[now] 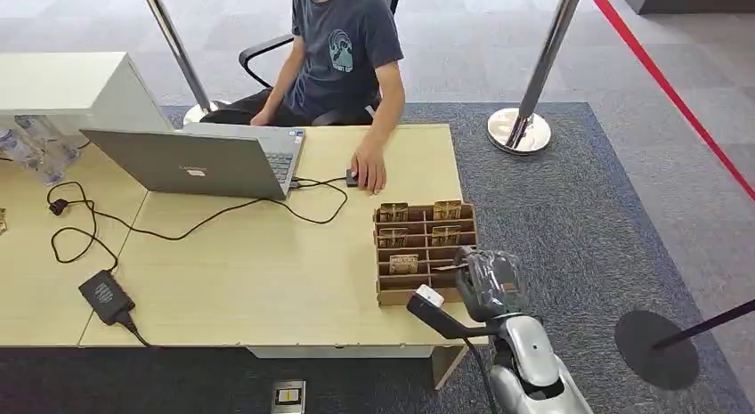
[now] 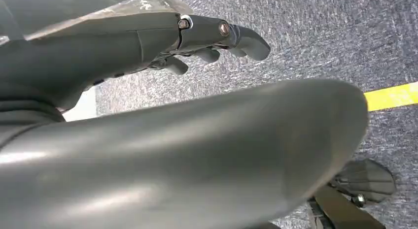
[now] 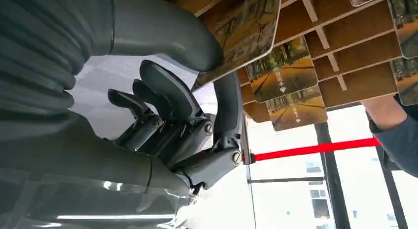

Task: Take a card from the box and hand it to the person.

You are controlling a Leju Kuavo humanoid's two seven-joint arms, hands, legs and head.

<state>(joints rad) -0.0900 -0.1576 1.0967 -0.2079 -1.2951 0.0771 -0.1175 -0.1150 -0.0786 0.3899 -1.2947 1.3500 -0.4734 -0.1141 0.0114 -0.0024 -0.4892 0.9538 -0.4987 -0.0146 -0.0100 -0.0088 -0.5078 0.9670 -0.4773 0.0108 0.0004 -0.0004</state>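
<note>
A wooden divided box [image 1: 396, 297] stands at the table's near right corner with several cards [image 1: 393, 213] upright in its slots. My right hand [image 1: 491, 284] hovers at the box's near right side. In the right wrist view the thumb and a finger of my right hand [image 3: 187, 125] pinch one card [image 3: 244, 27] by its edge, just off the box [image 3: 345, 51], where more cards [image 3: 283, 69] stand. The person [image 1: 343, 49] sits across the table, one hand [image 1: 369, 172] on a mouse. My left hand [image 2: 197, 37] hangs over the carpet, fingers stretched out and holding nothing.
An open laptop [image 1: 200, 160] sits in front of the person, with cables and a black power adapter [image 1: 105, 296] trailing to the left. Plastic bottles [image 1: 31, 147] stand at the far left. A stanchion [image 1: 521, 129] with a red belt stands on the carpet right of the table.
</note>
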